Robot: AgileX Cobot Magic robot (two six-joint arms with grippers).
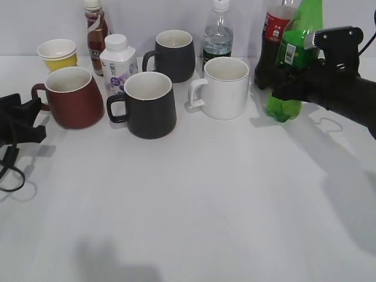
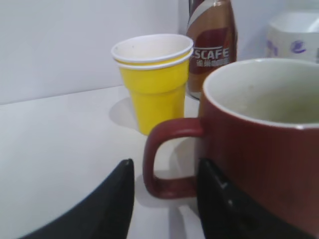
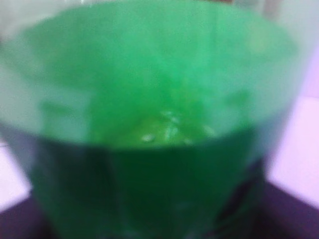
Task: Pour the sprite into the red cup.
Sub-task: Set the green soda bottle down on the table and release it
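Observation:
The red cup (image 1: 71,98) stands at the left of the table, handle pointing left. My left gripper (image 1: 28,113) is open above the table. In the left wrist view its two black fingers (image 2: 164,172) straddle the red cup's (image 2: 259,144) loop handle, with a small gap at the left finger. The sprite (image 1: 302,23), a tall green bottle, leans slightly at the back right. My right gripper (image 1: 283,79) is shut on its middle. In the right wrist view the sprite (image 3: 159,99) fills the frame and hides the jaws.
A yellow paper cup (image 1: 57,54), a coffee bottle (image 1: 96,29) and a white milk bottle (image 1: 117,61) stand behind the red cup. Two black mugs (image 1: 150,106) (image 1: 174,56), a white mug (image 1: 225,88), a water bottle (image 1: 218,32) and a cola bottle (image 1: 273,41) fill the back middle.

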